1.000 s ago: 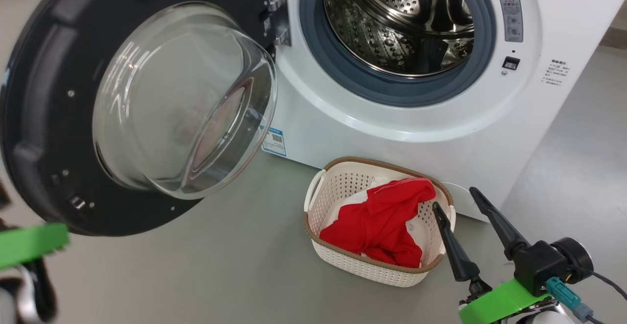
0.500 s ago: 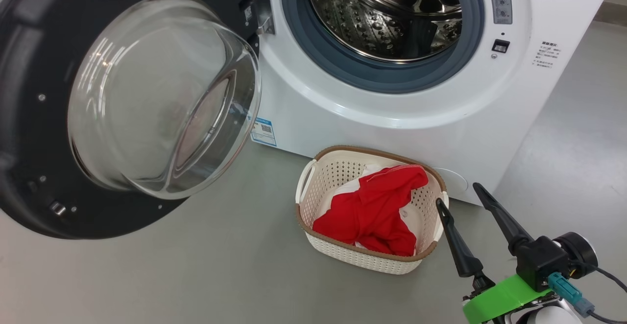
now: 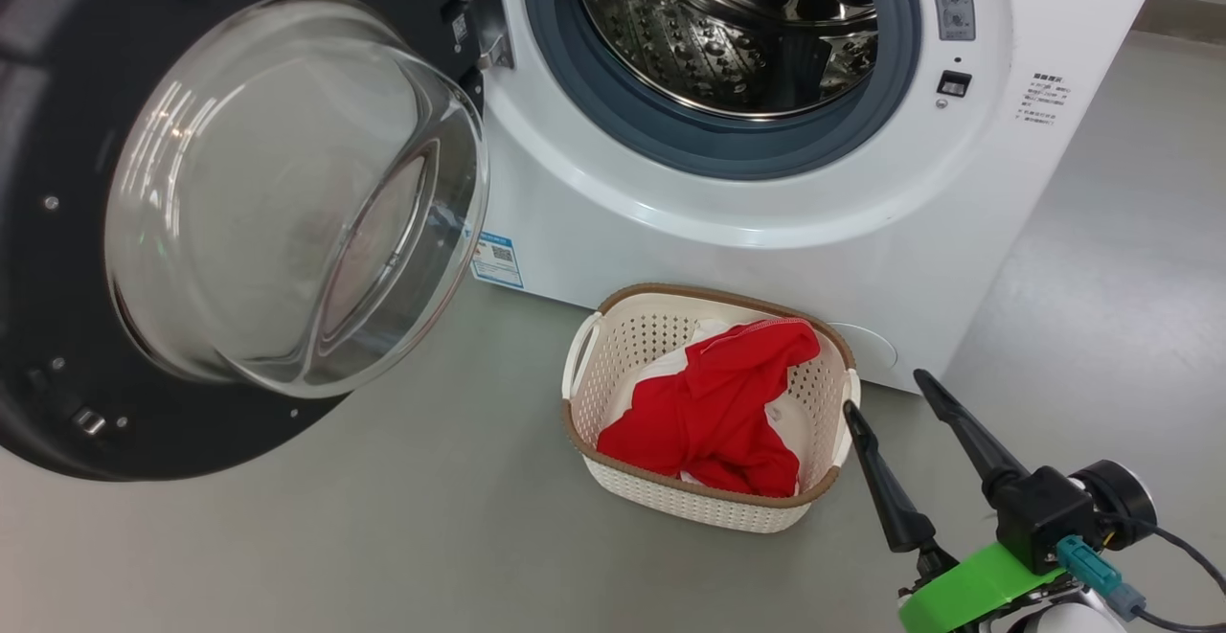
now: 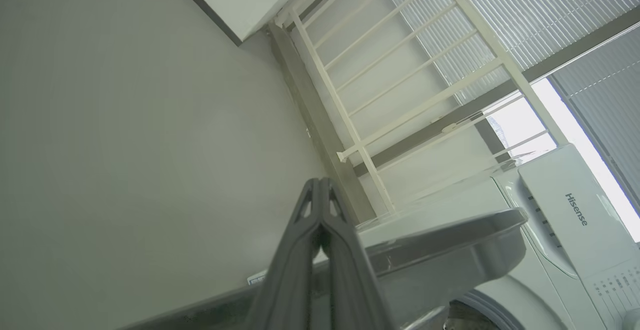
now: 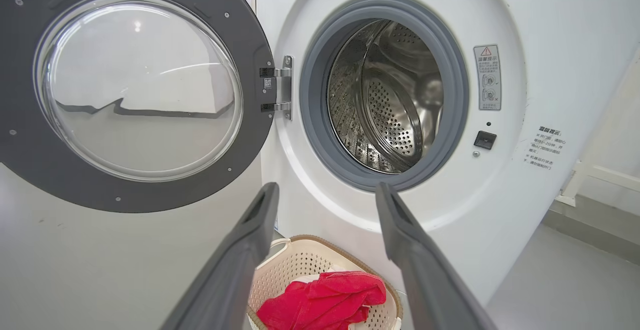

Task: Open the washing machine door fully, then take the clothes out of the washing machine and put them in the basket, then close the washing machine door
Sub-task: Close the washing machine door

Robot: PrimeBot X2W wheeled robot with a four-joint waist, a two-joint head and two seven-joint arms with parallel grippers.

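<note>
The washing machine door (image 3: 57,231) hangs wide open at the left, its clear glass bowl (image 3: 287,192) bulging toward me. The white washing machine (image 3: 766,221) shows a bare steel drum (image 3: 728,20). The basket (image 3: 704,502) stands on the floor before it, holding red and white clothes (image 3: 718,403). My right gripper (image 3: 884,392) is open just right of the basket, with nothing between its fingers. In the right wrist view the right gripper (image 5: 326,187) points at the drum opening (image 5: 385,95) above the basket (image 5: 320,265). My left gripper (image 4: 320,184) is shut and empty beside the door's edge (image 4: 440,240).
Grey floor (image 3: 431,537) spreads in front of the machine and basket. A blue label (image 3: 498,259) marks the machine's lower left corner. A white railing (image 4: 400,95) and a window stand behind the machine in the left wrist view. A skirting board (image 5: 595,175) runs to its right.
The head camera has shifted, so the whole picture sits further left. The left arm's green mount has left the lower left corner. The right gripper stays open by the basket.
</note>
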